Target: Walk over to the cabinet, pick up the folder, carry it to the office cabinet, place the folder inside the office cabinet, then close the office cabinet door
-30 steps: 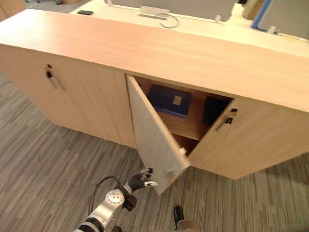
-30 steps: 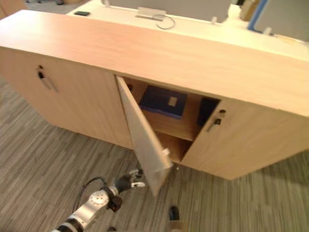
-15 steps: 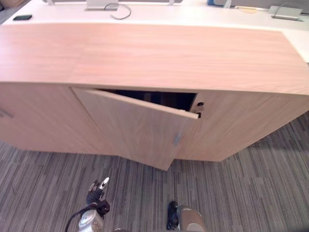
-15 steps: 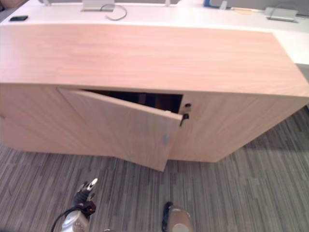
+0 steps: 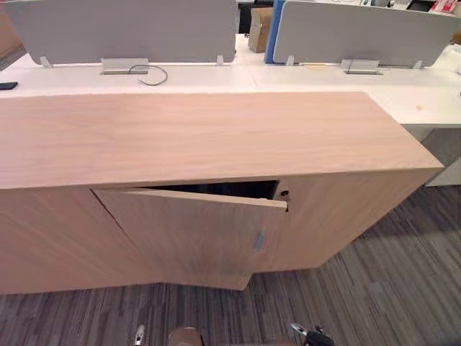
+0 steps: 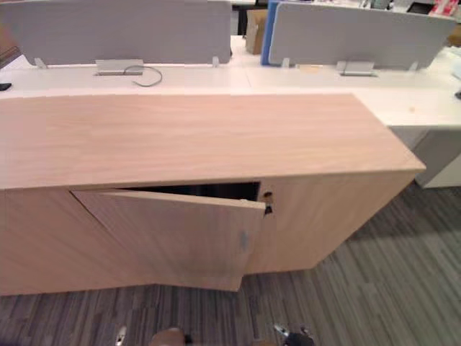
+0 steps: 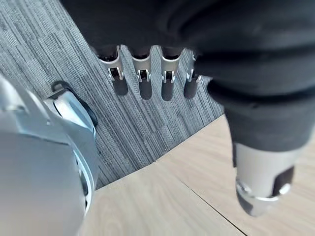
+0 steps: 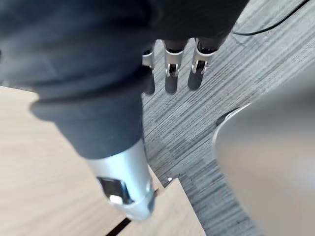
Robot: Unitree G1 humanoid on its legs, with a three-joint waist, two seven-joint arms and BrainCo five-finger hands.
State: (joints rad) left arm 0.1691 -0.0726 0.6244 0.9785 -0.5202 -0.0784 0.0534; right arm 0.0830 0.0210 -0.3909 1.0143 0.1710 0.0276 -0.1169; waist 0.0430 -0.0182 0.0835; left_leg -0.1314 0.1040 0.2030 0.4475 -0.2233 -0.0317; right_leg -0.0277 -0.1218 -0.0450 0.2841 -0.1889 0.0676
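1. Left robot hand [image 7: 142, 66] and right robot hand [image 8: 171, 66] hang over the carpet [image 5: 374, 288], fingers straight and loose, empty, not touching the door.
2. Ahead of both robot hands and higher: door [image 5: 191, 231] of the office cabinet [image 5: 346, 209] ajar, free edge out from the front. Risk: with no robot hand on it, it could end unlatched; a push near the hinge side would likely fail to seat it.
3. Door: pale wood grain, flat, small handle [image 5: 258, 240] by the free edge.
4. Beyond it a dark gap; folder hidden, probably inside.
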